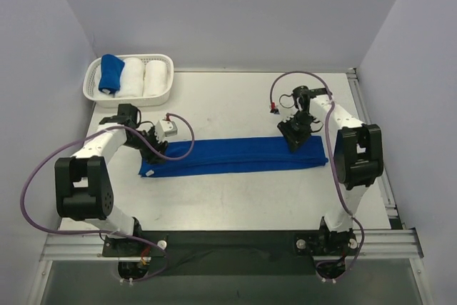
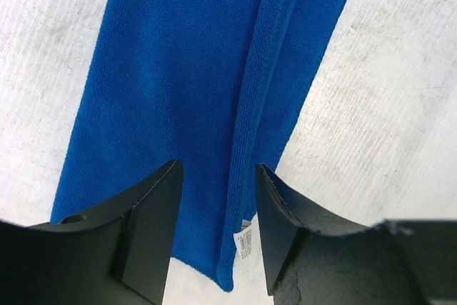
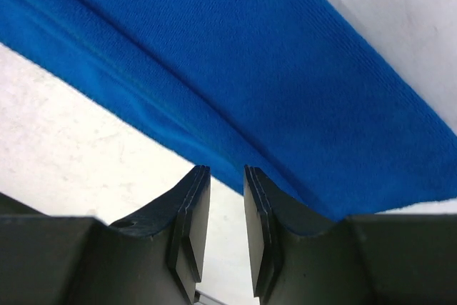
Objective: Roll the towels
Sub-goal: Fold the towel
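One towel [image 1: 235, 155] lies flat as a long royal-blue strip across the middle of the table. Its left end [image 2: 186, 69] shows a folded hem and a small white label [image 2: 245, 241]. My left gripper [image 1: 150, 151] hovers over that end, open [image 2: 218, 169], with the cloth lying below the gap and not pinched. My right gripper [image 1: 294, 137] is at the strip's right end, by its far edge. Its fingers stand a narrow gap apart [image 3: 226, 171], holding nothing, with the towel [image 3: 285, 69] just ahead of the tips. A second towel [image 1: 111, 73] is a rolled blue bundle in the basket.
A white basket [image 1: 128, 98] stands at the back left and also holds two white towel rolls [image 1: 132, 76]. A metal rail [image 1: 371, 141] runs along the table's right edge. Walls close in on the left, the back and the right.
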Motion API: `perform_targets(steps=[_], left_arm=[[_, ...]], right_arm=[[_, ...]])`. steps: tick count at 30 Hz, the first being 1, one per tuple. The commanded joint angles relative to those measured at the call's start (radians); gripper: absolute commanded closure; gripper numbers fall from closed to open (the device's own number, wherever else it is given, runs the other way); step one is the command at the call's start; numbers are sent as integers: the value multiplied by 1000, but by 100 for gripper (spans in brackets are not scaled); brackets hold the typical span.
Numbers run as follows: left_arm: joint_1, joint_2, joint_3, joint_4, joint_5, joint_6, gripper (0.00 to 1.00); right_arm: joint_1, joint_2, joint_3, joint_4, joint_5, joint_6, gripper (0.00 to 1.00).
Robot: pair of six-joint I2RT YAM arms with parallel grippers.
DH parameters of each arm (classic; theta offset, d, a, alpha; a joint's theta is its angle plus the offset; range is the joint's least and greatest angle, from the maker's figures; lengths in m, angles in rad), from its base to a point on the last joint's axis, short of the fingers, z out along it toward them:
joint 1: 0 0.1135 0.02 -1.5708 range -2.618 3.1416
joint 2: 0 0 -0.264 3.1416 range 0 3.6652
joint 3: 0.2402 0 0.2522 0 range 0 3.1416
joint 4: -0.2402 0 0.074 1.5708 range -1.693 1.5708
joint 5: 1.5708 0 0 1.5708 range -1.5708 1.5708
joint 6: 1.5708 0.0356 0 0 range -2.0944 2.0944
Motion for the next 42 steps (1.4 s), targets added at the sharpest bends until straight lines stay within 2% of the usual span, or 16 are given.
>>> perform_targets(steps=[1, 5, 13, 17, 20, 24, 25, 32, 35, 42], left_arm=[[-10, 21, -8, 59, 16, 6, 44], [-56, 36, -31, 57, -24, 32, 44], [-62, 25, -73, 63, -56, 56, 44], [-73, 30, -79, 68, -76, 62, 48], [-71, 41, -74, 79, -92, 58, 54], [-73, 51, -67, 79, -101, 56, 69], [-73, 53, -65, 79, -101, 53, 75], [-73, 53, -57, 77, -95, 46, 96], [-73, 53, -54, 74, -95, 39, 100], [-73, 47, -47, 68, -82, 33, 100]], right_arm=[[24, 51, 3, 0, 63, 29, 73], [32, 68, -14, 11, 95, 15, 73], [29, 27, -86, 22, 143, -34, 72], [17, 16, -104, 24, 158, -54, 72], [1, 12, -118, 24, 169, -70, 72], [-15, 7, -124, 24, 183, -86, 72], [-20, 7, -124, 25, 186, -89, 72], [-26, -25, -126, 16, 181, -98, 69], [-31, -51, -121, -6, 163, -115, 69], [-61, -84, -152, -47, 167, -193, 70]])
